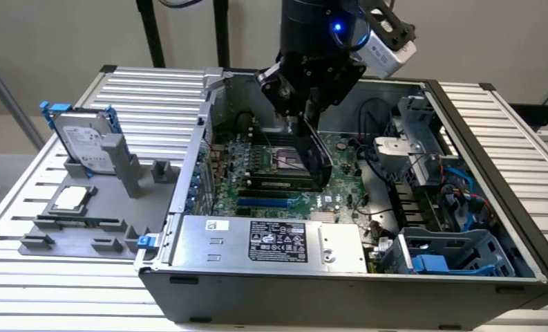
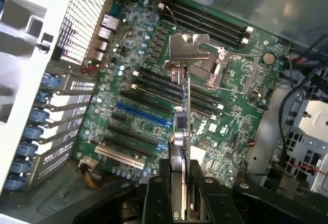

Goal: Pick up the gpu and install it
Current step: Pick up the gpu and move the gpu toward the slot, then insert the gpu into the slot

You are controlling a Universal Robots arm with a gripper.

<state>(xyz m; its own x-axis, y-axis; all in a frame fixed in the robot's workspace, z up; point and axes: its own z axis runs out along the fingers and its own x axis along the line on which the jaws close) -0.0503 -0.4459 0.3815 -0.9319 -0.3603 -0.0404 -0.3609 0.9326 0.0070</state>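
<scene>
A slatted metal table [image 1: 522, 131] carries an open computer case [image 1: 347, 294], which lies on its side with the interior facing up. The robot arm [image 1: 311, 28] reaches down into the case from the far side. A green motherboard [image 1: 246, 155] covers the floor of the case towards the exterior view's left, and a silver power supply [image 1: 265, 242] with a black label sits along the near wall. Outside the case, on the exterior view's left, a grey fixture [image 1: 80, 238] stands on the table. It holds a hard drive [image 1: 80, 142] in a blue frame upright at its far end and a square processor chip [image 1: 71, 199] nearer.

The gpu [image 1: 312, 155] hangs on edge over the middle of the motherboard, well apart from the fixture. The gripper [image 1: 306, 114] is clamped on the card's upper edge, one finger on each face. In the wrist view the card is seen edge-on, with its silver bracket [image 2: 188, 49] at the end farthest from the fingers [image 2: 159, 193]. It crosses above the black slots, just beside a blue slot [image 2: 141, 114]. Its lower edge does not touch the board
</scene>
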